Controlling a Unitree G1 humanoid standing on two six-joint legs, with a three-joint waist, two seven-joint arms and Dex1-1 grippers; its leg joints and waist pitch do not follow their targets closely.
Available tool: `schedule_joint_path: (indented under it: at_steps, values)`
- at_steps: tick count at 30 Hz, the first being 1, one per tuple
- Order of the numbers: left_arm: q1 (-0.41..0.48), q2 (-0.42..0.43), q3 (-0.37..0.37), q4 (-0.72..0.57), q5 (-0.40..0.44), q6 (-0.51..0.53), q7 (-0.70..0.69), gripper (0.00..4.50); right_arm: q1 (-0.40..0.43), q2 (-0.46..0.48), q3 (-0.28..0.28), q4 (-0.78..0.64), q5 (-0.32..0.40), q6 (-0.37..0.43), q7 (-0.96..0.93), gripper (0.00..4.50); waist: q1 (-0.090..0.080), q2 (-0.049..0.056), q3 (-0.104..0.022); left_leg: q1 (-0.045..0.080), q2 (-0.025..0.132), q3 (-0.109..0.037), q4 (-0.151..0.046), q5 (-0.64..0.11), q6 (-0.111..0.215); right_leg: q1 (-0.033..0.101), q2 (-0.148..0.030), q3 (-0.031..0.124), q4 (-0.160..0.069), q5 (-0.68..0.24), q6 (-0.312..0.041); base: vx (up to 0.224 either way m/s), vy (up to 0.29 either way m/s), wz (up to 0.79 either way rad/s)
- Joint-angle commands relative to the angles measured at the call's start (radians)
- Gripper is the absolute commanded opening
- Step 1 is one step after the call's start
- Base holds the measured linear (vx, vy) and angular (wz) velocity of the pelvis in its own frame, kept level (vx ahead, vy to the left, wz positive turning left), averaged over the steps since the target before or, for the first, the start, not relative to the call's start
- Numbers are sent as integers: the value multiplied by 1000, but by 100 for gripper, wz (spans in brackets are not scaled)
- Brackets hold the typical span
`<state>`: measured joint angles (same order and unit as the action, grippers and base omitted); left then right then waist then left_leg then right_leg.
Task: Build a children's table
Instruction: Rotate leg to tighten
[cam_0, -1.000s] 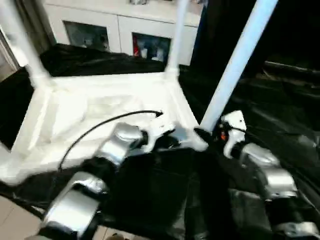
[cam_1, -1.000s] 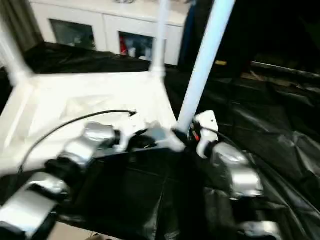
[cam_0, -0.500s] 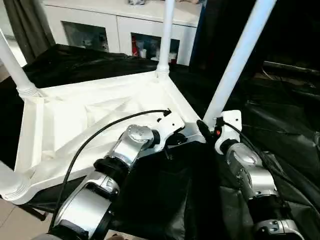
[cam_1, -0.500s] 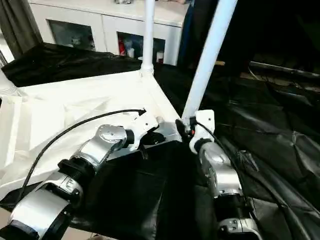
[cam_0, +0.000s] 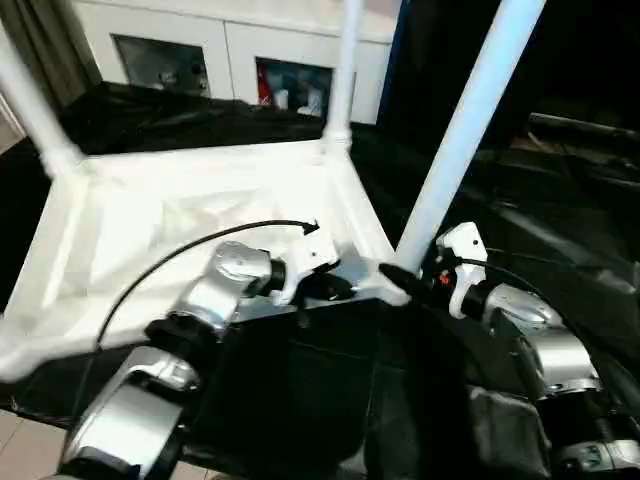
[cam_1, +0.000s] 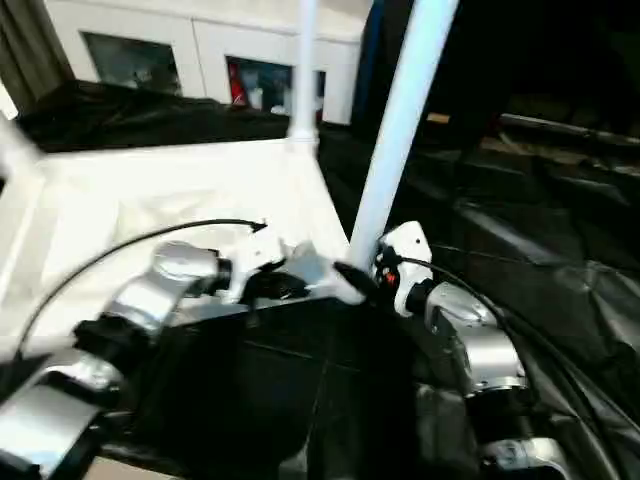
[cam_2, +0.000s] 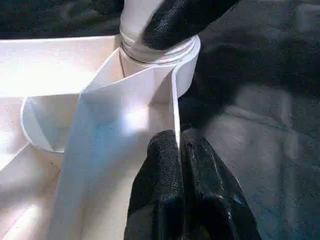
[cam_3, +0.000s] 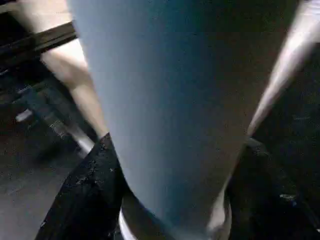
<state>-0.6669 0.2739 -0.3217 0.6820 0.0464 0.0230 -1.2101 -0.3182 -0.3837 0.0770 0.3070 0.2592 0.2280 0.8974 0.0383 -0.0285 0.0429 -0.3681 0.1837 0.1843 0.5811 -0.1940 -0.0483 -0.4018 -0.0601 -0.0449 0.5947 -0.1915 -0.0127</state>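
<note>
This looks like a room in a home or a staged living space used for testing. Behind the black-draped table (cam_0: 180, 115) stands a low white cabinet (cam_0: 230, 60) with glass-fronted doors, and small coloured items sit on its shelves behind the glass (cam_0: 290, 88). At the cabinet's left a grey curtain (cam_0: 45, 50) hangs down. To the right of the cabinet the background is dark. Crumpled black sheeting (cam_1: 560, 270) covers the table, as for a set-up work area rather than daily use.
</note>
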Motion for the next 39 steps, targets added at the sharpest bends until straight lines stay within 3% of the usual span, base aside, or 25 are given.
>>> schedule_joint_path:
  at_steps: [1,4,6,7,9,12,15,20,21,24,25,26,28,30,32,33,35,36,38,39]
  values:
    - [28,23,-38,-25,-8,15,-87,0,20,-39,17,-52,47,47,108,285,5,-4,-59,11,55,-12,-53,-72,145,62,-84,45,-43,79,-306,0,0,0]
    - [36,42,-46,-44,-13,29,-119,0,29,-58,26,-76,65,68,150,285,7,-2,-55,12,58,-12,-57,-113,123,58,-85,44,-50,-6,-297,0,0,0]
    - [37,50,-47,-50,-17,37,-132,0,36,-73,39,-87,65,73,181,285,8,-1,-50,17,58,-11,-60,-173,75,52,-84,44,-61,-122,-276,0,0,0]
    - [37,50,-46,-50,-18,37,-133,0,37,-76,43,-87,61,71,186,260,7,-2,-50,17,58,-11,-60,-179,68,51,-84,44,-62,-139,-270,0,0,0]
    - [36,49,-42,-49,-17,35,-130,0,37,-77,46,-86,58,70,190,250,8,-2,-51,17,58,-10,-61,-181,53,51,-85,45,-64,-161,-259,0,0,0]
    - [35,50,-39,-55,-18,37,-131,0,34,-77,47,-84,61,75,195,227,8,-1,-52,17,57,-9,-60,-172,45,51,-84,46,-61,-148,-250,0,0,0]
    - [36,52,-41,-62,-20,43,-133,0,33,-78,48,-86,66,83,202,216,10,-2,-56,15,55,-8,-56,-140,57,54,-83,46,-55,-92,-258,0,0,0]
    - [31,32,-29,-52,-15,43,-73,0,33,-60,40,-67,58,92,170,211,12,-3,-55,15,55,-8,-55,-141,62,53,-83,45,-56,-101,-259,0,0,0]
    - [16,8,-15,-18,8,43,16,0,28,-31,38,-20,10,59,83,211,11,-3,-55,15,56,-7,-55,-144,59,52,-83,45,-57,-106,-260,0,0,0]
    - [0,-16,-4,17,27,45,99,0,19,4,25,28,-22,44,-12,204,5,-4,-48,18,51,-10,-59,-216,21,46,-83,43,-73,-260,-226,0,0,0]
    - [-10,-33,2,36,34,52,145,0,9,31,10,61,-34,46,-83,202,5,-8,-48,20,51,-11,-60,-231,12,46,-84,44,-79,-313,-203,0,0,0]
    - [-25,-61,12,62,43,67,217,0,0,77,-20,103,-42,58,-197,202,0,-3,-45,20,51,-11,-62,-246,5,36,-84,46,-83,-349,-193,-54,4,-2]
    - [-46,-109,16,94,61,89,317,0,-4,160,-69,138,-43,95,-378,201,-7,-4,-44,20,51,-18,-68,-270,-24,37,-83,42,-84,-394,-172,0,0,0]
    - [-53,-127,16,102,68,97,353,0,-3,189,-83,141,-44,108,-438,201,-9,-5,-46,23,50,-21,-71,-296,-27,39,-84,41,-92,-419,-147,0,0,0]
    - [-63,-163,17,115,74,112,408,0,-8,237,-100,150,-51,117,-527,201,-11,-6,-45,26,51,-18,-71,-302,-23,34,-82,43,-95,-403,-152,0,0,0]
    - [-69,-182,18,124,78,118,436,0,-13,260,-107,157,-59,117,-566,201,-11,-6,-39,32,46,-18,-70,-345,-24,26,-83,42,-103,-464,-142,0,0,0]
    - [-73,-204,14,129,81,124,455,0,-18,284,-105,161,-74,109,-602,201,-11,-6,-39,33,46,-22,-72,-361,-21,29,-86,40,-109,-511,-125,0,0,0]
    - [-77,-225,10,136,85,123,466,0,-23,307,-102,164,-85,101,-628,201,-13,0,-41,35,48,-22,-72,-368,-24,25,-84,42,-112,-509,-117,0,0,0]
    - [-82,-260,-6,145,90,114,460,0,-35,342,-85,165,-112,73,-659,201,-15,-2,-40,33,48,-24,-76,-374,-31,24,-83,41,-111,-504,-113,0,0,0]
    - [-80,-258,-12,143,91,111,445,0,-38,344,-84,165,-110,66,-650,270,-15,-2,-41,33,47,-26,-78,-379,-29,27,-84,40,-111,-501,-108,0,0,0]
